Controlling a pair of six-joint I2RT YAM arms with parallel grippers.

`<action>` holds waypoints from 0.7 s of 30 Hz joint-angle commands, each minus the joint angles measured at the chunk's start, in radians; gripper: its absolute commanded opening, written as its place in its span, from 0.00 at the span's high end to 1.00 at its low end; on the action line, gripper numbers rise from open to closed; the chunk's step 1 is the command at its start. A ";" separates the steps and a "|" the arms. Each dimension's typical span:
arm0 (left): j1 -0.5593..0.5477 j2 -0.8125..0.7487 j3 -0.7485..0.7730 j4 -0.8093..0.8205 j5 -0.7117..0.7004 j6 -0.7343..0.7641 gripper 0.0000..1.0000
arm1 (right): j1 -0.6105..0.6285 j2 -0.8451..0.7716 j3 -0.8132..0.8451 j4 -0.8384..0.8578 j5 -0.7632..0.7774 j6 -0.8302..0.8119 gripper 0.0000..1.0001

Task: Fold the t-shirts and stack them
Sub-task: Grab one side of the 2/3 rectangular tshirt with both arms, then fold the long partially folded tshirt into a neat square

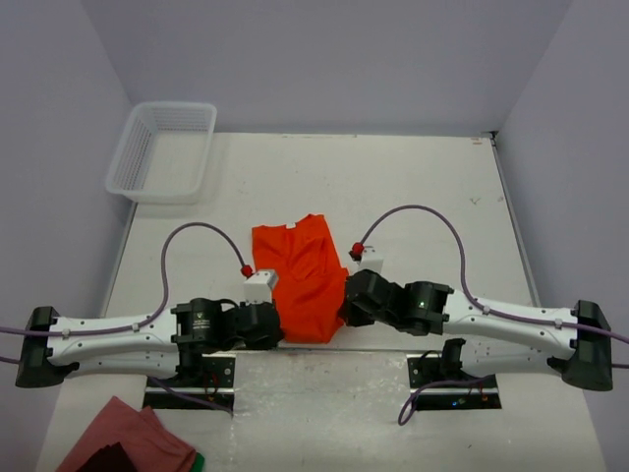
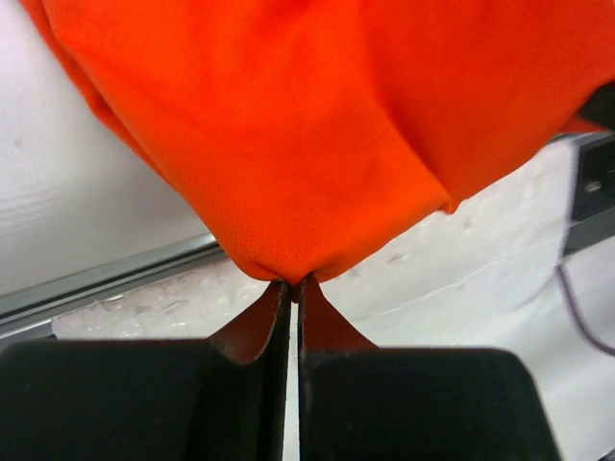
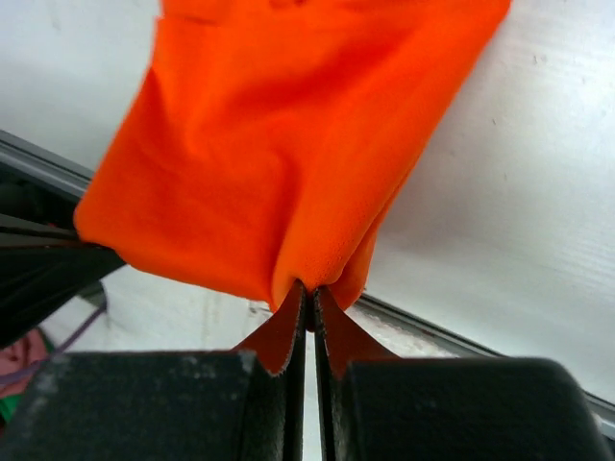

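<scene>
Jaws of the left arm (image 1: 108, 329) and right arm (image 1: 511, 320) were each pinched tight on a bunch of the bright orange-red fabric t-shirt (image 1: 300, 270).

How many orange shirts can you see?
1. The orange shirt sits centrally, its near edge pinched by the left gripper and right gripper. More could hide under the reddish cloth near-left.

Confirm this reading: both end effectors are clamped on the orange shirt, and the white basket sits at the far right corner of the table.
Not quite. The top external view shows the white basket at the far left corner of the table, not the right. The rest holds: the left end effector and the right end effector are each clamped on the orange shirt.
</scene>
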 commanded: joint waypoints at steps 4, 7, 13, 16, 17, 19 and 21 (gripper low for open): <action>0.041 0.001 0.243 -0.107 -0.206 0.033 1.00 | -0.104 0.058 0.215 -0.103 0.041 -0.165 1.00; 0.168 0.004 0.279 -0.084 -0.177 0.141 1.00 | -0.194 0.103 0.287 -0.092 -0.008 -0.244 1.00; 0.553 0.108 0.237 0.137 0.067 0.433 1.00 | -0.398 0.296 0.458 -0.034 -0.154 -0.428 1.00; 0.714 0.237 0.207 0.265 0.142 0.517 1.00 | -0.481 0.441 0.592 -0.014 -0.281 -0.507 1.00; 0.747 0.262 0.204 0.287 0.168 0.531 1.00 | -0.498 0.480 0.619 -0.011 -0.290 -0.521 1.00; 0.820 0.308 0.209 0.335 0.181 0.568 1.00 | -0.546 0.602 0.682 -0.012 -0.353 -0.561 1.00; 0.871 0.395 0.247 0.367 0.202 0.588 1.00 | -0.590 0.685 0.786 -0.014 -0.423 -0.581 1.00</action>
